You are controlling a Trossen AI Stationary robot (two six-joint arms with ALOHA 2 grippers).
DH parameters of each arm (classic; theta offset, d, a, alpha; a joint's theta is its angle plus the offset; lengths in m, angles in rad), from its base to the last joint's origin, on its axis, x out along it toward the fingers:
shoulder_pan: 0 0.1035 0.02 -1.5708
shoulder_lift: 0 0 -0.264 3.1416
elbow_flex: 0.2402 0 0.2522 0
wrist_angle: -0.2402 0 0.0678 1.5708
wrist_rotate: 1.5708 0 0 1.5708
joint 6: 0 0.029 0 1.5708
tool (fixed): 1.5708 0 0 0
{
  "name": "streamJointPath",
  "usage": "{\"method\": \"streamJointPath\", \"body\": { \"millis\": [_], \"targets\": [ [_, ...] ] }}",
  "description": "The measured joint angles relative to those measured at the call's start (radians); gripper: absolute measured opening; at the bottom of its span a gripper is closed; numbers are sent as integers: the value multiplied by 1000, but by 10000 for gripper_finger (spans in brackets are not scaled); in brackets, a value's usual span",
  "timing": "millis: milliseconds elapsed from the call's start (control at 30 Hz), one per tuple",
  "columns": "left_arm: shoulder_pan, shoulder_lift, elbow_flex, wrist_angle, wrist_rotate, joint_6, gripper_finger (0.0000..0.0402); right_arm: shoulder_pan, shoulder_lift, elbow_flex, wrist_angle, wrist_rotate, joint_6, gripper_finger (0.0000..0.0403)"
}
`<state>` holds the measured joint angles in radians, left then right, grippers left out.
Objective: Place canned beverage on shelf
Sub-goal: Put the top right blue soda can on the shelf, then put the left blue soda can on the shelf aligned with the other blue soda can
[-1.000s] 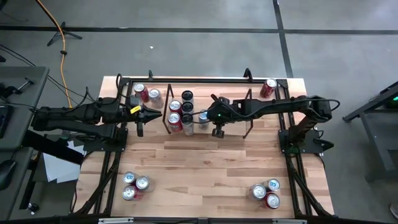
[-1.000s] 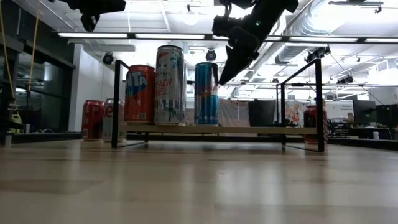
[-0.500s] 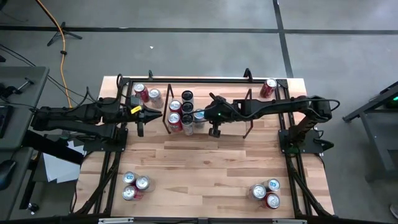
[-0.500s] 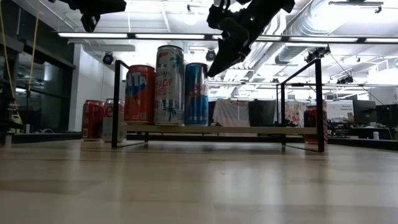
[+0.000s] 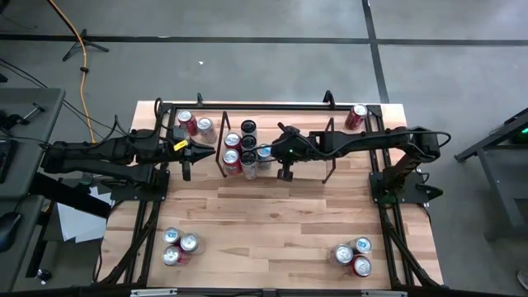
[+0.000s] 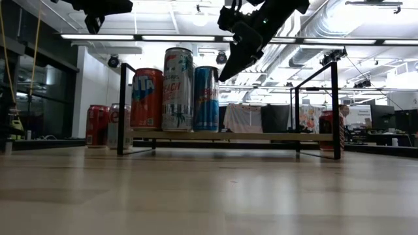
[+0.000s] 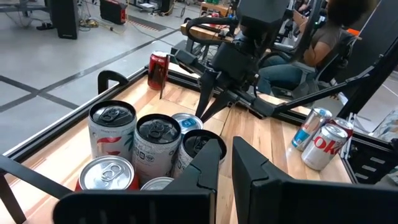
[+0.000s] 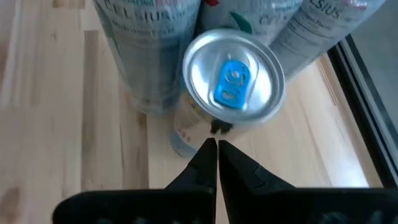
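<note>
The blue canned beverage (image 6: 206, 98) stands upright on the shelf (image 6: 261, 136), its long axis vertical, touching or just beside the tall white can (image 6: 177, 89), which stands next to the red can (image 6: 147, 98). In the right wrist view its silver lid with the blue tab (image 8: 234, 77) lies directly ahead of the fingertips.

The right gripper (image 5: 284, 172) hangs just beside the blue canned beverage, on the side away from the other cans, its fingertips just below the can's top. Its fingers are pressed together with nothing between them, so the can is released and bears on the shelf alone. By the look of it the placing step is done, or is being finished by nudging with closed fingers.

The left gripper (image 5: 186, 168) waits near the shelf's left end, its 2 fingers slightly parted and empty.

The next can, whichever of the 4 spare groups (image 5: 179, 246) it comes from, would go into the free stretch of shelf on the right gripper's side, so the right arm is the nearer.
</note>
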<state>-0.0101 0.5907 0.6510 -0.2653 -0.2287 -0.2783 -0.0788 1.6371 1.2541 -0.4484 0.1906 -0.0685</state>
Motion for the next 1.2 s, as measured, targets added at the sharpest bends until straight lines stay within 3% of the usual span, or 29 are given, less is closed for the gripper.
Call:
{"method": "streamJointPath", "body": {
  "millis": [200,467,633,800,1033,1200],
  "targets": [
    [0,0,0,0,-3,0,0,0,-53,0,-147,19,52,0],
    [4,0,0,45,-5,53,0,16,-240,0,-359,22,208,0],
    [4,0,0,56,-5,63,0,48,-343,0,-263,67,209,0],
    [4,0,0,54,-4,63,0,53,-402,0,-55,62,139,0],
    [4,0,0,54,-3,45,0,19,-420,-22,19,-70,122,0],
    [4,0,0,55,-3,45,0,13,-467,-164,129,-131,187,0]
  ]
}}
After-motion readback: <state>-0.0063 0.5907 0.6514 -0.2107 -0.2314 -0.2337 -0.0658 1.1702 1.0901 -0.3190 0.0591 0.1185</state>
